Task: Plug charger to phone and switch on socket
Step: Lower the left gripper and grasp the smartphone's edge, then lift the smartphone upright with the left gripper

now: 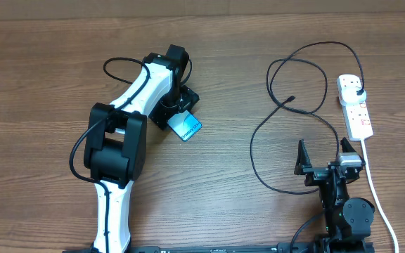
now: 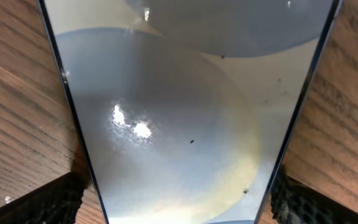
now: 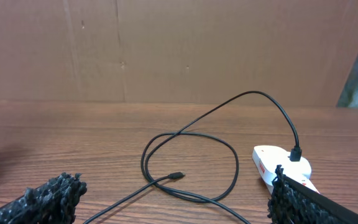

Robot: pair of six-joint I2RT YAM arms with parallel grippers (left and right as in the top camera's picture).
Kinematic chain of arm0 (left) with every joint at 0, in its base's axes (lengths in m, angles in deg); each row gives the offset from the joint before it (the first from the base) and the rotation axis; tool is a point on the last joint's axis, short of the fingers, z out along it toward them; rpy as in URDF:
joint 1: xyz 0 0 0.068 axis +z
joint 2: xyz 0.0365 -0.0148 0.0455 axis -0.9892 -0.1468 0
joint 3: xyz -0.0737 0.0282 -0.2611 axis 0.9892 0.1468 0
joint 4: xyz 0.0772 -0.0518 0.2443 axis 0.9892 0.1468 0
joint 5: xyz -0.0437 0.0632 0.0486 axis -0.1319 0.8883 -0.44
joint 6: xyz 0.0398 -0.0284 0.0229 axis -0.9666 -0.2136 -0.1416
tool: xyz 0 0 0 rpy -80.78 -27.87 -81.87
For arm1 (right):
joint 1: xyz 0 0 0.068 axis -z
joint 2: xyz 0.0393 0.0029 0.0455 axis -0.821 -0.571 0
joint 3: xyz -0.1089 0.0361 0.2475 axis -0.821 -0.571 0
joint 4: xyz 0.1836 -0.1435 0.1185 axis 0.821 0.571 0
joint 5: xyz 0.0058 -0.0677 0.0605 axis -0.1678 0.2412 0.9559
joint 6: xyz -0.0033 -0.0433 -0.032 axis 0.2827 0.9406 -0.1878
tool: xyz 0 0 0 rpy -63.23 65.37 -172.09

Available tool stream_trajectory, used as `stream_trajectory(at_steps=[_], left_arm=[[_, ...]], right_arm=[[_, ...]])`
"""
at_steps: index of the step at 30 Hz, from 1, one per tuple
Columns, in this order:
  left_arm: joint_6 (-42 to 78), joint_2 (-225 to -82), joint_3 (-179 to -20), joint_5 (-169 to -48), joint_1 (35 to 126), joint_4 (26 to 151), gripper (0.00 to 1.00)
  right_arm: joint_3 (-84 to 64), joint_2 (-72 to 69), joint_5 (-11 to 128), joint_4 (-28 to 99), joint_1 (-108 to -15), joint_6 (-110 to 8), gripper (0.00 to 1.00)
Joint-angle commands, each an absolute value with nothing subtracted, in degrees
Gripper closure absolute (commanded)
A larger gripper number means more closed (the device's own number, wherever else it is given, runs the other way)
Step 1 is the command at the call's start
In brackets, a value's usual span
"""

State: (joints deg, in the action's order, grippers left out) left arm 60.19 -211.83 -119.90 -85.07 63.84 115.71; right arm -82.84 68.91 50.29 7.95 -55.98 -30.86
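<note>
- The phone (image 1: 185,128) sits left of centre, between the open fingers of the left gripper (image 2: 182,200), with nothing plugged in.
- The charger (image 3: 252,93) is plugged into the socket (image 1: 359,119); its connector tip (image 1: 292,99) lies loose, well apart from the phone.
- The right gripper (image 1: 327,158) is spread wide and empty; the switch state is unclear.

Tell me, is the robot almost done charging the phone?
Not yet. Done: the charger's black plug already sits in the power strip. Under way: the left fingers are around the phone, still open. Left: the connector tip lies loose on the table, far from the phone, and the right fingers are open and empty. Whether the strip is switched on is too small to tell.
</note>
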Motion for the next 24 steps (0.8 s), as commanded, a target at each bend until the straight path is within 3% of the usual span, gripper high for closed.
stream_trajectory(at_steps=[1, 5, 14, 24], left_arm=[[62.7, -215.3, -119.2, -80.4, 63.9, 115.4, 0.04], [62.6, -215.3, -119.2, -80.5, 63.9, 115.5, 0.12], [62.5, -215.3, -119.2, -77.8, 63.9, 117.2, 0.2], [56.4, -215.3, -119.3, -77.9, 64.0, 117.4, 0.24]], right_arm=[[-83.5, 69.5, 50.4, 7.6, -56.2, -30.6, 0.0], [-83.5, 69.5, 50.4, 7.6, -56.2, -30.6, 0.0], [-83.5, 69.5, 50.4, 7.6, -56.2, -30.6, 0.0], [-83.5, 69.5, 50.4, 7.6, -56.2, -30.6, 0.0]])
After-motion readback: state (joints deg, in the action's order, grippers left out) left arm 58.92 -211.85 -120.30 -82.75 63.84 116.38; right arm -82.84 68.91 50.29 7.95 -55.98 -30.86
